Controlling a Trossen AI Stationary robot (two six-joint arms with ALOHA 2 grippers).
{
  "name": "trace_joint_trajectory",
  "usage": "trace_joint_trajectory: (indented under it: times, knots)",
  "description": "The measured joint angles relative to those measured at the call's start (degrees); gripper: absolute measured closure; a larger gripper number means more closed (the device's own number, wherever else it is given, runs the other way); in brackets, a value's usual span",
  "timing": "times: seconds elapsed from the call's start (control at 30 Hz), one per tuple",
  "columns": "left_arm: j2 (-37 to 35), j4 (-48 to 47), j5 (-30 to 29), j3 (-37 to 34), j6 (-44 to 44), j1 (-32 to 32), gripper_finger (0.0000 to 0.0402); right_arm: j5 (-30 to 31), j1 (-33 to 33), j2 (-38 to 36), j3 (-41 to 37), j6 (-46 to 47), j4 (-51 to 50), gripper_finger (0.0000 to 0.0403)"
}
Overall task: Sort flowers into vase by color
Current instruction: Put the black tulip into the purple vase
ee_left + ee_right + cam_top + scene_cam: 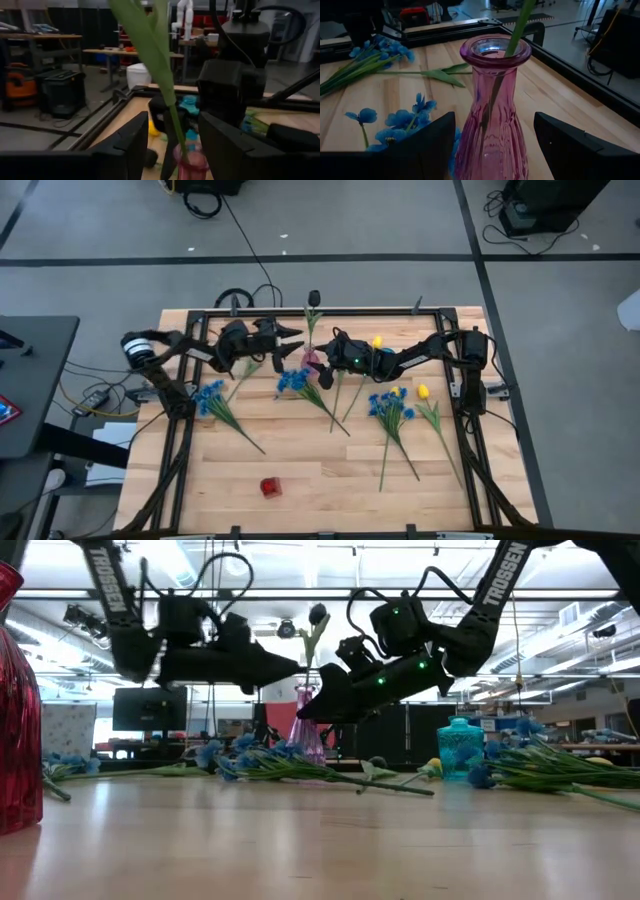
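Wooden desk (300, 470) from above: flowers (390, 415) lie scattered. Left wrist: the left fingers (130, 145) spread, releasing a stem (165, 85) between them. Right wrist: the right fingers (427, 145) flank, ungripped, the pink vase (492, 115) (stem inside). Next: fetch another flower.

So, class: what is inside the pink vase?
Inside the pink vase stands one green stem, seen through the glass running down toward the base. Its blossom is out of the right wrist view; whether the vase holds water cannot be told.
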Motion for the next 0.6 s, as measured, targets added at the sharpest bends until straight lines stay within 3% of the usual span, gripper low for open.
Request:
trace_joint_trajectory:
  times: [0.23,0.6]
  knots:
    - [-7.7,-4.6,-4.8,-5.3,0.1,-2.0,0.0219,0.0,-0.1,0.0,0.0,-0.3,-0.1,0.0121]
    - [-15.8,-23.5,-28.4,-9.6,-0.1,-8.0,0.0219,1.3,-0.2,-0.1,0.0,0.7,-3.8,0.0121]
